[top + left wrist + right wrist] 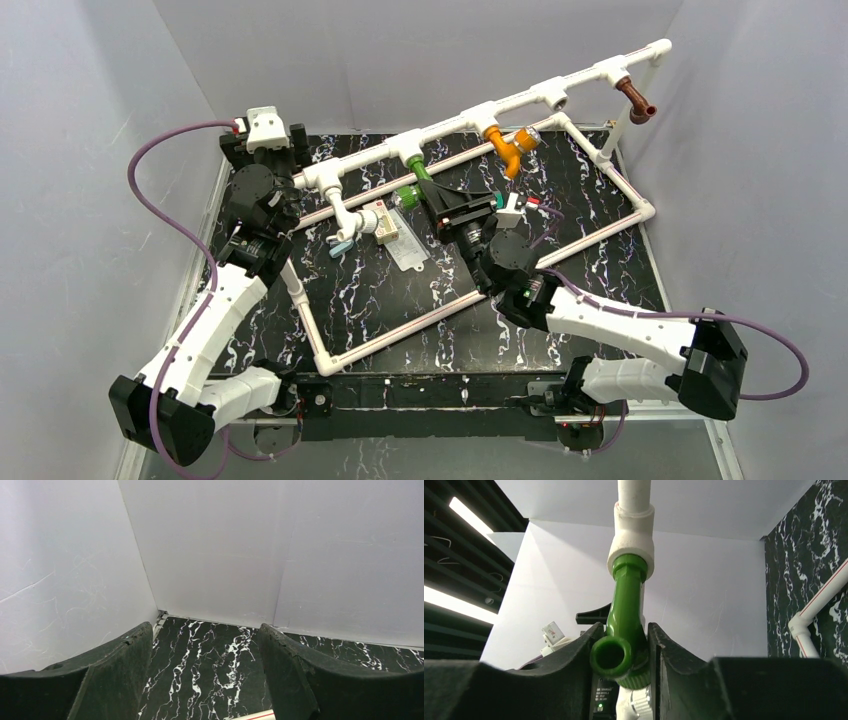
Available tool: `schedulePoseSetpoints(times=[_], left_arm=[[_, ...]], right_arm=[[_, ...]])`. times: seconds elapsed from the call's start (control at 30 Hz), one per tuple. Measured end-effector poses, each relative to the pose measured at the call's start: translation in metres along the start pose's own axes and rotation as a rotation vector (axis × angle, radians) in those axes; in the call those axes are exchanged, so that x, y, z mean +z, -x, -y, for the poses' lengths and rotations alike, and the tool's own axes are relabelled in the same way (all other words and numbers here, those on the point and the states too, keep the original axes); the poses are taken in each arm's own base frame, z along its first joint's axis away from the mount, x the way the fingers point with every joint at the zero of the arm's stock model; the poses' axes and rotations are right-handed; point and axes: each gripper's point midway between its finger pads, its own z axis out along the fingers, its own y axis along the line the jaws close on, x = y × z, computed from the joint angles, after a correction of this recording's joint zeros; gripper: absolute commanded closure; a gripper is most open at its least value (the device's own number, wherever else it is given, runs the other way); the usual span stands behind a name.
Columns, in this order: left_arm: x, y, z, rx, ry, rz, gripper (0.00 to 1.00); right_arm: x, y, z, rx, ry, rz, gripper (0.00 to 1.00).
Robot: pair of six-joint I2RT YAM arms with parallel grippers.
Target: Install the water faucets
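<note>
The long white pipe [480, 115] runs across the back with the faucets hanging from its tee sockets. The green faucet [418, 180] hangs from a white socket [634, 535]. My right gripper [624, 630] is shut on the green faucet [626, 600], one finger on each side of its spout and knob. An orange faucet [510, 145] and a brown faucet [634, 99] sit further right, and a white faucet [350, 218] further left. My left gripper [204, 630] stands open over bare marble near the back left corner, holding nothing.
A white pipe frame [620, 180] lies on the black marble table [400, 300]. A small teal piece [342, 247], a small white box [385, 222] and a clear flat packet [405, 250] lie near the white faucet. Grey walls close in on the left, back and right.
</note>
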Motion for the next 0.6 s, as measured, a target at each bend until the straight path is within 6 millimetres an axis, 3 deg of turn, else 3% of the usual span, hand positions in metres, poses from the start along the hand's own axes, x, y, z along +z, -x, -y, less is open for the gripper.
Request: schedulePoseSetpoints(times=[0.27,0.4,0.6], left_arm=[[0.001,0.0,-0.001,0.001,0.004,0.001,0.26],[0.001,0.0,-0.001,0.001,0.004,0.001,0.26],[0.001,0.0,-0.001,0.001,0.004,0.001,0.26]], right_arm=[[-0.019,-0.005,-0.015,0.012,0.028,-0.086,0.27],[-0.029,-0.002,-0.026,-0.035,0.051,-0.11,0.24],[-0.043,0.005,-0.025,-0.223,0.042,-0.138,0.24]])
